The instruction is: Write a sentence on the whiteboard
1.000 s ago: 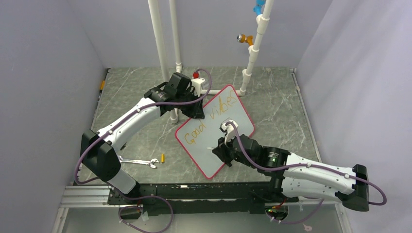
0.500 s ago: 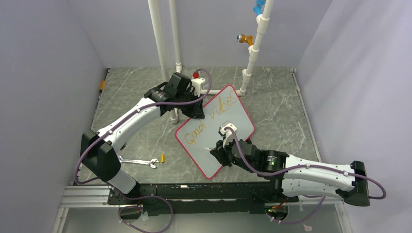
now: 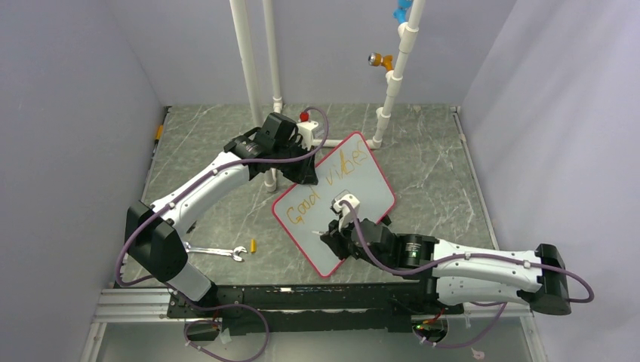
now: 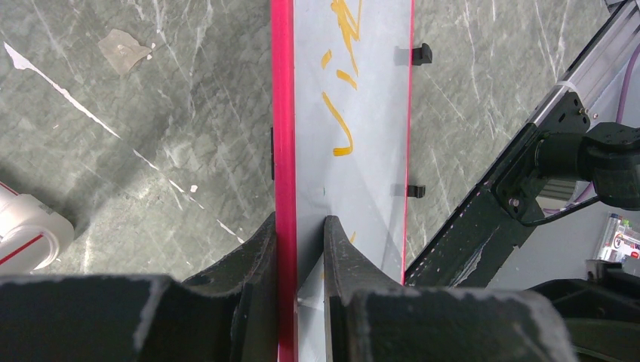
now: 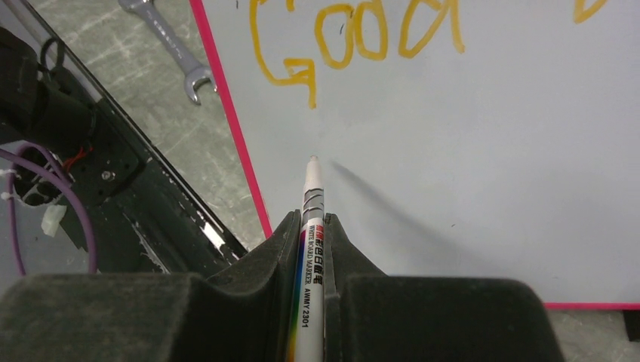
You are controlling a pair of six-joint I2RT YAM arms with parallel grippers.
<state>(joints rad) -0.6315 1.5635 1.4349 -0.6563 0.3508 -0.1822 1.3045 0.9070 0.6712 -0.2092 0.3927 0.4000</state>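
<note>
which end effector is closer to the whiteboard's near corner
Right. The right end effector, holding a marker, is over the whiteboard beside that corner; the left end effector clamps the far edge.

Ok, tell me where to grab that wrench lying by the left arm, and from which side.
Take the wrench by the middle of its straight shank, probably best coming down from above and closing across its narrow width. It lies flat on the table, so nothing gets underneath, and the heads at its ends are wider.
</note>
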